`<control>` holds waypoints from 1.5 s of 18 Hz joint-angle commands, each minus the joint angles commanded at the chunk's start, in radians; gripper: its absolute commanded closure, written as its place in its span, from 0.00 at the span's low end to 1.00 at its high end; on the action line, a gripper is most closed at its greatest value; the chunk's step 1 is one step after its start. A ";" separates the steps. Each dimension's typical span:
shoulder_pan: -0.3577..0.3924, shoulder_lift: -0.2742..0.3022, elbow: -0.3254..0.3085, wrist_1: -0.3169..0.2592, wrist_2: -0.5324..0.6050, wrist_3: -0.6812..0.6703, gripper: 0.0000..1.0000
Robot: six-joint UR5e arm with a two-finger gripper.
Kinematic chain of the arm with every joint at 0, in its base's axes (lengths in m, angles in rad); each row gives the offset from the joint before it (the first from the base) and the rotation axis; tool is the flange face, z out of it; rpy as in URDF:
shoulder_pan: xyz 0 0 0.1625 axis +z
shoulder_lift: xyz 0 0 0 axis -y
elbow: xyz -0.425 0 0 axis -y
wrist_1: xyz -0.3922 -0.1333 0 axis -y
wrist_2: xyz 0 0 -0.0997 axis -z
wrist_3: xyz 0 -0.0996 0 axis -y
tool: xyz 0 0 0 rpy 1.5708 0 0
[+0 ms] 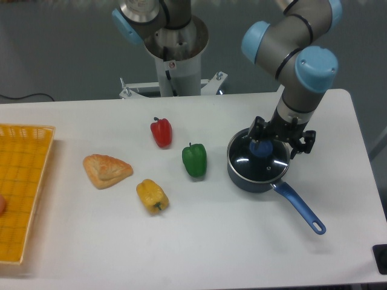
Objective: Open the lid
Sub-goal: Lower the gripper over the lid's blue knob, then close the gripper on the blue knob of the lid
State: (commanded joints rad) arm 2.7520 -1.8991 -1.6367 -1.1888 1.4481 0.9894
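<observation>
**Glass lid seated on the saucepan, gripper still approaching its knob**

Glass with a thin metal rim, the lid (259, 162) lies flat and closed on the dark blue saucepan (257, 178), which stands toward the right side of the white table (199, 241) with its long blue handle (300, 209) pointing to the near right. The gripper (262, 147) hangs behind and to the right of the lid's blue centre knob (260, 149), its left finger overlapping the knob in this view and the other well to the right.

Progress, as a judgement: the approach and alignment are still under way, and the lift has not begun, since the lid rim sits level on the pan all round. What is left after that is a firm grasp of the knob, a vertical raise clear of the pan, and a set-down of the lid on bare table.

Other items, well apart from the pan: 1 red pepper (161, 132), 1 green pepper (195, 160) nearest the pan on its left, 1 yellow pepper (152, 196), 1 triangular pastry (106, 170) and a yellow basket (23, 187) at the left edge.

Writing: a faint pale mark on the lid glass and a small label on the robot base column (175, 60) are both too small to read
</observation>
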 joint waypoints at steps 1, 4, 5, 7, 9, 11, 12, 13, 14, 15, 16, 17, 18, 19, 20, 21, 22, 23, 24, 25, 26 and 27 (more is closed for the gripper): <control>0.000 0.000 -0.002 0.000 0.000 0.002 0.00; -0.002 -0.002 -0.005 0.002 0.002 0.002 0.00; -0.002 -0.002 -0.008 0.002 0.005 0.005 0.00; -0.002 0.000 -0.011 0.002 0.031 0.009 0.00; -0.006 0.000 -0.011 0.002 0.046 0.009 0.00; -0.014 -0.002 -0.018 0.003 0.063 0.008 0.00; -0.014 -0.002 -0.020 0.005 0.064 0.008 0.00; -0.014 -0.002 -0.023 0.008 0.064 0.008 0.00; -0.014 0.000 -0.028 0.009 0.064 0.008 0.00; -0.014 0.000 -0.035 0.011 0.064 0.008 0.00; -0.014 0.000 -0.041 0.011 0.066 0.008 0.00; -0.014 0.000 -0.045 0.011 0.066 0.009 0.00; -0.014 0.000 -0.048 0.012 0.066 0.009 0.00; -0.014 0.002 -0.048 0.015 0.066 0.009 0.00; -0.014 0.002 -0.049 0.020 0.066 0.011 0.00; -0.014 0.002 -0.054 0.026 0.067 0.011 0.00; -0.014 0.002 -0.060 0.032 0.067 0.011 0.00; -0.014 0.002 -0.061 0.038 0.067 0.011 0.00; -0.014 0.002 -0.061 0.041 0.067 0.011 0.00; -0.014 0.002 -0.061 0.041 0.067 0.012 0.00; -0.014 0.002 -0.061 0.041 0.074 0.012 0.00; -0.015 0.002 -0.063 0.041 0.092 0.014 0.00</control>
State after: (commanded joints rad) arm 2.7366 -1.8975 -1.6996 -1.1474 1.5399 1.0032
